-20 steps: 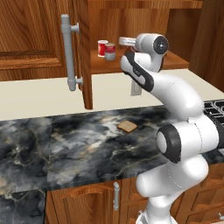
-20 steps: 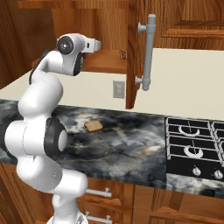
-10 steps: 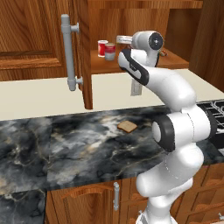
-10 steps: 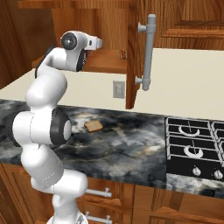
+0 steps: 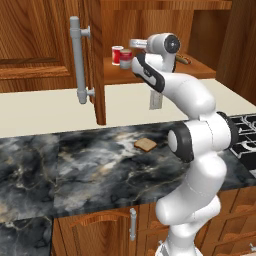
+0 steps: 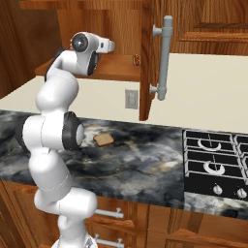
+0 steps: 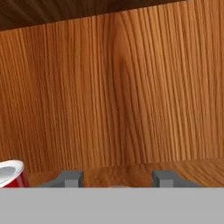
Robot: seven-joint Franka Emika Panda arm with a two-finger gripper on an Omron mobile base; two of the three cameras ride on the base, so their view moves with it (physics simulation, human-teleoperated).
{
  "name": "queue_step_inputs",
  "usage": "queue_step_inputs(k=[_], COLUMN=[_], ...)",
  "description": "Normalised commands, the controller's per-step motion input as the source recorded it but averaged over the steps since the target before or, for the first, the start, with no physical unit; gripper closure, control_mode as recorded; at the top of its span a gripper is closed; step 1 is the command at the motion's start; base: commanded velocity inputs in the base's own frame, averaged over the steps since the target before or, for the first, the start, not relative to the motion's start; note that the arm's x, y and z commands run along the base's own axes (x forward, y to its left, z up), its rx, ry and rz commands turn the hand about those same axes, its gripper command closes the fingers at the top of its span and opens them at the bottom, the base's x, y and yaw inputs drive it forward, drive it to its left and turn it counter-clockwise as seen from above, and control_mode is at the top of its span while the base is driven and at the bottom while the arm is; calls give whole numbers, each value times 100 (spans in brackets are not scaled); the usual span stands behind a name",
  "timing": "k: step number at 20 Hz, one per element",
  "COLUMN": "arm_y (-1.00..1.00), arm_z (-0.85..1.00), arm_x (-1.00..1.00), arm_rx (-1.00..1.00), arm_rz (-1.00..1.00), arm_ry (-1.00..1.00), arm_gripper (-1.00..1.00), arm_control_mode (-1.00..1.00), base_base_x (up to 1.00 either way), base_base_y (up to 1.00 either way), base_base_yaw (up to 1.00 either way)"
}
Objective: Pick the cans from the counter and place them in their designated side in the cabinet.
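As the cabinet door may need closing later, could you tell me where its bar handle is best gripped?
Take the bar handle mid-length, between its two mounts, from the door's outer face, fingers closing horizontally across it: it is round, upright and stands off the wood.

two cans (image 5: 121,56) side by side on cabinet (image 5: 200,65) shelf, seemingly touching

- my left base view sits behind me and to my left, looking forward and down past the open cabinet (image 5: 150,30) door.
- my right base view looks from behind on my right at the same cabinet (image 6: 104,22), door at an angle, with the stove (image 6: 215,162) below and right of it.
- both share the counter (image 5: 95,165) beneath the cabinet.
- my hand view faces the cabinet's back wall (image 7: 118,92) from close up, just above its shelf.
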Motion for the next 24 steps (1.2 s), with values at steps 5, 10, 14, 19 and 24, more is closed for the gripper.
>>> queue_step_inputs(k=[5,10,14,19,24], arm_y=[9,12,10,11,15], arm_z=[0,0,-1,-5,-9], arm_x=[30,31,29,19,15], arm_rx=[0,0,0,0,0], arm_rz=[0,0,0,1,1], arm_ry=[6,5,6,5,6], arm_gripper=[100,100,100,100,-100], arm_control_mode=[-100,-100,-100,-100,-100], base_base_x=[0,0,0,0,0], base_base_y=[0,0,0,0,0], base_base_yaw=[0,0,0,0,0])
